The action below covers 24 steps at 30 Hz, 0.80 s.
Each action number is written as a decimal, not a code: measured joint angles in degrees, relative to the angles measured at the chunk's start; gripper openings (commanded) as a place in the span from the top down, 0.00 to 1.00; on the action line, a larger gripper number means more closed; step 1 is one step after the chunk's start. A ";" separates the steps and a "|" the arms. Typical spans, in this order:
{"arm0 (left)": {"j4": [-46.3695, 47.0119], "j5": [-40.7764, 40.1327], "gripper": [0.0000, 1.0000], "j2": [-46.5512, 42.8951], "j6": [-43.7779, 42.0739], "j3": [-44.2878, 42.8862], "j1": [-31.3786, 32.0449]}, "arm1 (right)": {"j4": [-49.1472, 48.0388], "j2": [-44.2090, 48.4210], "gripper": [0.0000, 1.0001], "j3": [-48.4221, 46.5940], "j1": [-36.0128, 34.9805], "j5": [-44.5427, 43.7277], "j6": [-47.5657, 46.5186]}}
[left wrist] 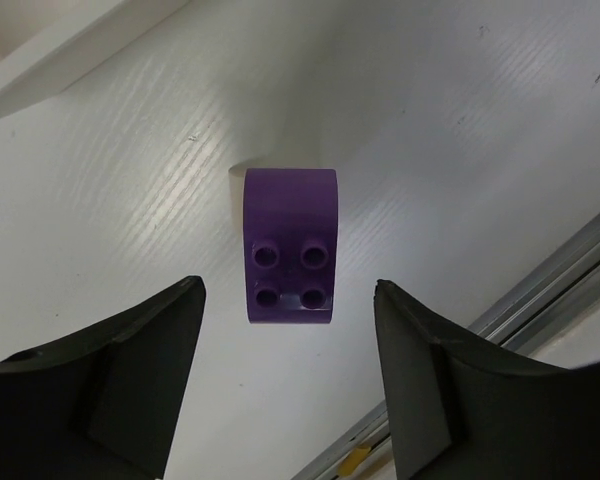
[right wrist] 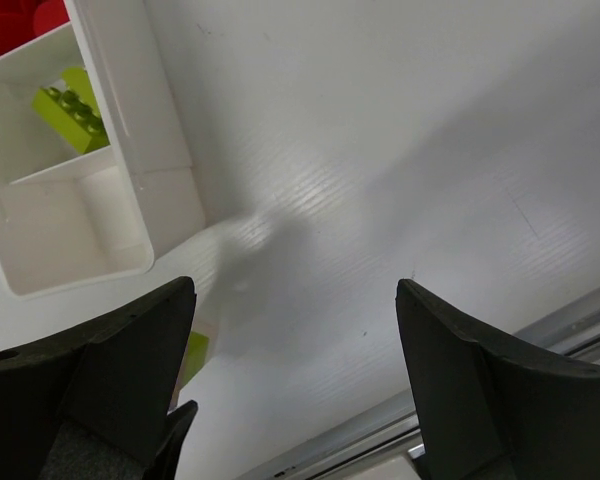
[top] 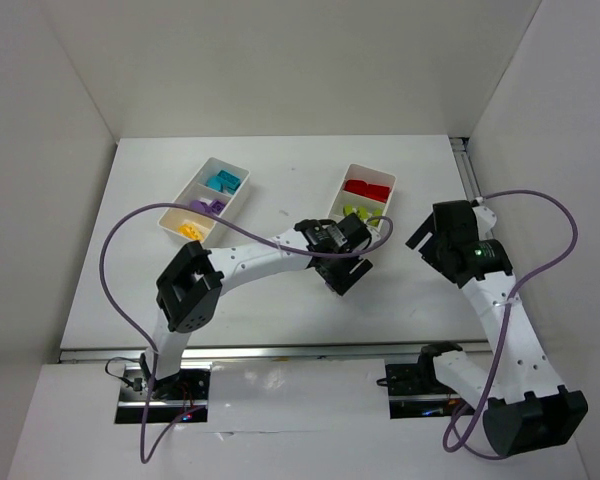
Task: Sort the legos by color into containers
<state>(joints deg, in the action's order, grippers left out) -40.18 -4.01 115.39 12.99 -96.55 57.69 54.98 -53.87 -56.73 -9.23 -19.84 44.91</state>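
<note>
Left fingers (left wrist: 140,350) apart, straddling the purple brick (left wrist: 290,245), no contact. Brick sits on the table (left wrist: 130,180), just near of the right tray (top: 338,195), centred for a pinch. Right fingers (right wrist: 480,380) apart, empty, parked right of that tray, probably to stay clear. Purple goes in the left tray (top: 185,190), far left.

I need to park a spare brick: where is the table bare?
Bare: between the left tray and right tray, and behind both. Crowded: at the right tray's near end, where the left pincer straddles a purple brick.
</note>
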 measured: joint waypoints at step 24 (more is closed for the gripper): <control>1.05 2.75 0.36 2.93 -0.92 -1.36 -0.28 | -4.83 -0.92 0.12 0.94 5.38 6.78 -7.37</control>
<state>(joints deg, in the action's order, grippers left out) -39.13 -1.26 118.32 12.08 -97.91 57.41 50.15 -54.78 -55.79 -3.86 -13.06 37.54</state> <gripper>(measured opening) 0.545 0.882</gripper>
